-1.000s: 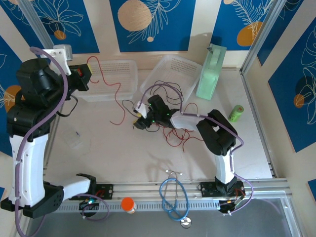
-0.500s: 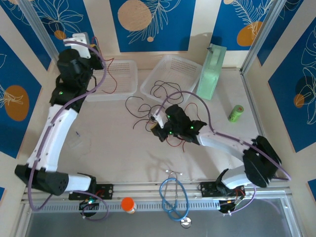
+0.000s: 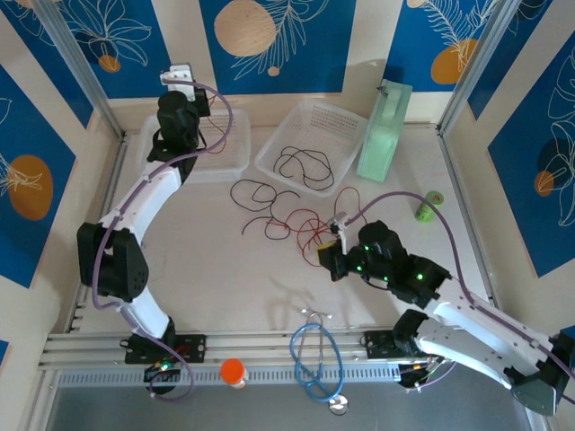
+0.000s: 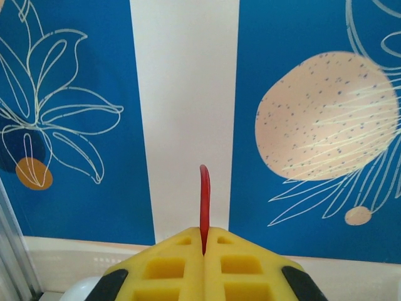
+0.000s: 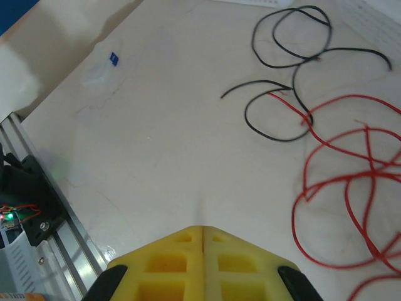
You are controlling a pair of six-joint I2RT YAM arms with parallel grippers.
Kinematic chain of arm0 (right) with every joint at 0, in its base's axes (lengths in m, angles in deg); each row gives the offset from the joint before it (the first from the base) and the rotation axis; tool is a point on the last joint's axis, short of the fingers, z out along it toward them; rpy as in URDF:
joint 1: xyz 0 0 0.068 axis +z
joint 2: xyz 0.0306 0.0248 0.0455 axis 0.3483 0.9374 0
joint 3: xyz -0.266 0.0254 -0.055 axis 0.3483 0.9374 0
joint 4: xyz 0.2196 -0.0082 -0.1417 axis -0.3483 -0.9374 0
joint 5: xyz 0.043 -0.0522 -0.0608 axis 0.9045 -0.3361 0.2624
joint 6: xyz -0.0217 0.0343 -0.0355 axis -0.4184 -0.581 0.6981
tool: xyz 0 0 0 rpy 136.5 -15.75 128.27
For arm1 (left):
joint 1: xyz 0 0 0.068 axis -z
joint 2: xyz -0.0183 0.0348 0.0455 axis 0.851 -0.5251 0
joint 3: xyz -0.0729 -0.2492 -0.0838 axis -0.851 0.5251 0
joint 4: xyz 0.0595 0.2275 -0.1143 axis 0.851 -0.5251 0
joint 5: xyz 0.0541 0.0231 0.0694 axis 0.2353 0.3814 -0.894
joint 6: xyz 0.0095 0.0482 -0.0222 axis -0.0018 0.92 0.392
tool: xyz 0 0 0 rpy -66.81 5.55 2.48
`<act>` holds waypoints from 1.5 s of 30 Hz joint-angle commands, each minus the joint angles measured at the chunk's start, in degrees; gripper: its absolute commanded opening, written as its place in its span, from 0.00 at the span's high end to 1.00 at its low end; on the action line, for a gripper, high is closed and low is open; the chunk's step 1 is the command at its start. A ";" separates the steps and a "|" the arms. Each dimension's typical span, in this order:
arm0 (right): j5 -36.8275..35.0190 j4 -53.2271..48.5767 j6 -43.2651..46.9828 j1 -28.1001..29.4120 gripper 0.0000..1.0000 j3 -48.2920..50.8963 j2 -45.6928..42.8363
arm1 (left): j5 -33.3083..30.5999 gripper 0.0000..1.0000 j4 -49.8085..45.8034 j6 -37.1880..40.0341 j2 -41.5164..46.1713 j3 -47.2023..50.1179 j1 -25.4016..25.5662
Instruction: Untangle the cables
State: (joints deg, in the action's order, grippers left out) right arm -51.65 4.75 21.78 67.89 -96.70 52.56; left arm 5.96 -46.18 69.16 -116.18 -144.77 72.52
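1. Top external view: the left gripper (image 3: pixel 182 92) has moved slightly up and to the right in the upper left, over the far rim of the left basket (image 3: pixel 216 172). Its jaws are clamped on a red cable (image 4: pixel 204 200). In the left wrist view, the short end of that cable stands up from between the yellow fingers (image 4: pixel 175 263).
2. A second ago the red cable was drawn from the upper left down into the middle of the frame. It now appears to trail thinly into the left basket, apart from the rest.
3. The right gripper (image 3: pixel 331 260) has backed out of the knot at frame centre toward the lower right. In the right wrist view the same gripper (image 5: pixel 203 231) has its jaws pressed together, with no wire seen between them.
4. The remaining cables (image 3: pixel 287 215) lie on the table (image 3: pixel 198 260) in open loops at frame centre. Red strands lie nearest the right gripper, with darker ones above them. Black loops (image 3: pixel 301 162) rest inside the right basket (image 3: pixel 337 121).
5. Reading: one strand appears freed, and the heap has loosened into flat loops. The red strands cross one another at several places, so separation looks only partly done.
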 commanded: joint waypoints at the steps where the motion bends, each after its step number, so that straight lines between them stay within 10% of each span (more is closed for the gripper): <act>1: -3.42 -5.61 -3.44 0.00 1.00 1.36 -4.14 | -2.68 1.00 5.30 -1.17 -1.31 3.27 -0.75; 13: -0.27 -13.40 -10.02 -10.69 0.74 -4.14 0.01 | 0.45 0.99 -5.25 -15.72 -2.62 13.91 -0.74; 26: 8.24 -11.09 -18.55 -19.98 0.49 -5.46 20.61 | 11.10 0.00 -18.37 -16.57 5.80 10.76 -0.66; 40: 5.62 1.81 -20.02 -21.64 0.53 -5.83 36.32 | 14.54 0.00 -35.14 -16.58 27.18 8.96 -0.61; 45: 4.57 1.88 -19.02 -21.67 0.75 -7.76 38.72 | 16.87 0.00 -45.78 -19.57 32.78 9.70 -0.53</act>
State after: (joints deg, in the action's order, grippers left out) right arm -46.71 5.28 2.75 46.45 -102.10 91.51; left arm 20.51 -81.79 51.63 -85.40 -134.83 72.41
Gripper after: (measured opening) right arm 0.279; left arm 0.997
